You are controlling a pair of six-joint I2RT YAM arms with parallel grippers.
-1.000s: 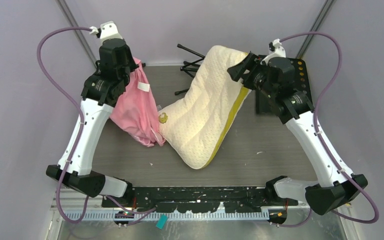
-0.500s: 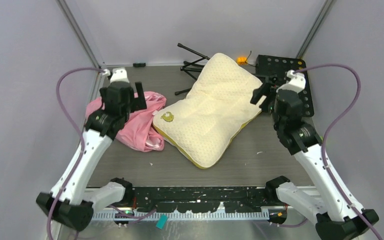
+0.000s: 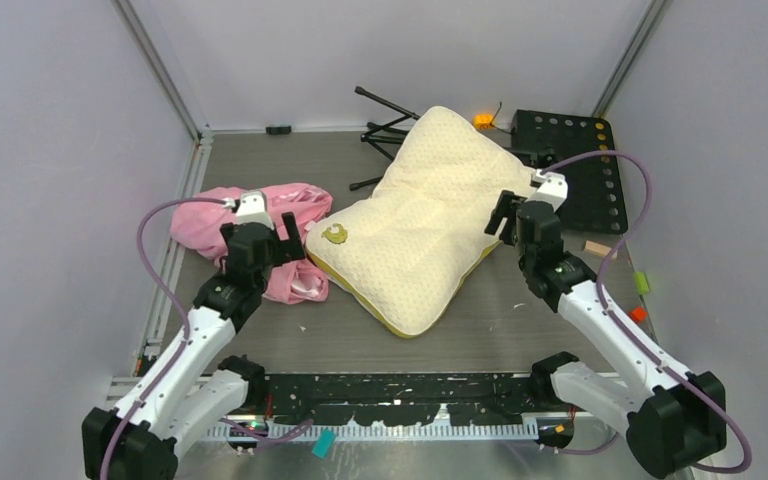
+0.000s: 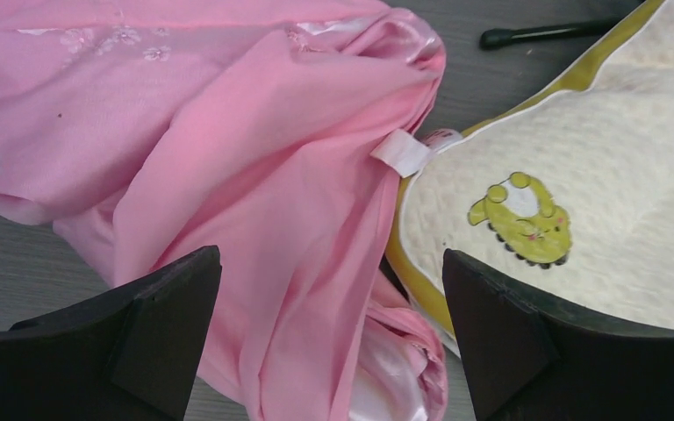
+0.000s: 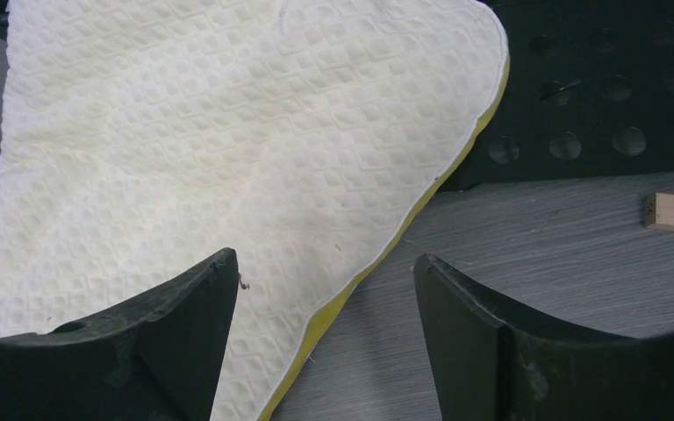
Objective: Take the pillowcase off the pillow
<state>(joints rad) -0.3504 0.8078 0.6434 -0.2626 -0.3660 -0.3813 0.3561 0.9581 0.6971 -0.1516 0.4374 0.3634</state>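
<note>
The limp, wrinkled pink fabric pillowcase [image 3: 203,218] lies in a crumpled heap on the left half of the grey wood-grain table [image 3: 520,312]. It is fully off the plump cream-yellow quilted pillow [image 3: 425,215], which rests flat and diagonal in the middle with its yellow edge band showing along the near side. The two touch where the pillowcase's right edge meets the pillow's left corner. In the left wrist view a small white tag [image 4: 401,152] on the pink cloth sits right at that corner, just beside a yellow-green animal patch [image 4: 522,219] sewn on the pillow.

The left gripper [image 3: 265,224] hangs over the right part of the pillowcase, its fingers spread wide with nothing between them. I cannot tell whether they touch the cloth. The right gripper [image 3: 505,212] is at the pillow's right edge, fingers likewise parted and empty, with the yellow band and bare table between them in its own camera.

Behind the pillow lie thin black tripod legs [image 3: 380,125]. A black perforated plate [image 3: 580,140] sits at the far right, and a small wooden block [image 3: 597,246] lies on the table near it.
</note>
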